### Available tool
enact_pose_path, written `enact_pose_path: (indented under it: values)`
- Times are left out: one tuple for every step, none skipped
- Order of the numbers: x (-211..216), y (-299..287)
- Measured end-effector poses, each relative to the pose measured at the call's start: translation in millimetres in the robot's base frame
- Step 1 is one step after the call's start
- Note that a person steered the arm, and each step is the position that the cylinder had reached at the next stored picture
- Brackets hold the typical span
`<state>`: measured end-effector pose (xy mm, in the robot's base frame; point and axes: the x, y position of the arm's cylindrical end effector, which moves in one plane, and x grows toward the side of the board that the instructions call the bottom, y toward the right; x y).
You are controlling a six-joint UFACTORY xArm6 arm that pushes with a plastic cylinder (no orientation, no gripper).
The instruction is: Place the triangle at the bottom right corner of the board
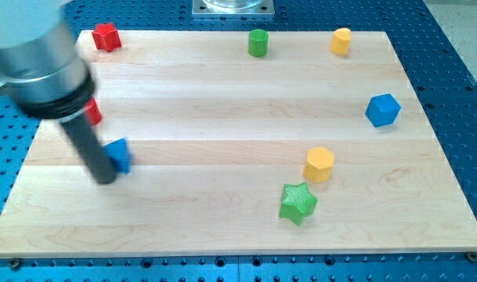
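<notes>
A small blue triangle block lies at the view's left on the wooden board. My dark rod comes down from the upper left, and my tip rests on the board just left of and below the blue triangle, touching or nearly touching it. The rod covers the triangle's left edge.
A red block sits partly hidden behind the rod. A red star, green cylinder and yellow heart line the top. A blue cube is at right. A yellow hexagon and green star sit lower right.
</notes>
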<state>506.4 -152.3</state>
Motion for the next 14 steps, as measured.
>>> enact_pose_path:
  values:
    - [-13.2,5.7]
    - [-28.6,-19.0]
    - [-46.7,72.4]
    - [-47.1,141.5]
    - [-48.3,83.2]
    - [-66.6,112.2]
    - [-78.7,164.6]
    - [-105.0,166.1]
    - [-105.3,191.7]
    - [-77.4,256.8]
    - [-33.3,297.8]
    - [12.8,302.4]
    - [52.2,313.3]
    - [61.8,333.6]
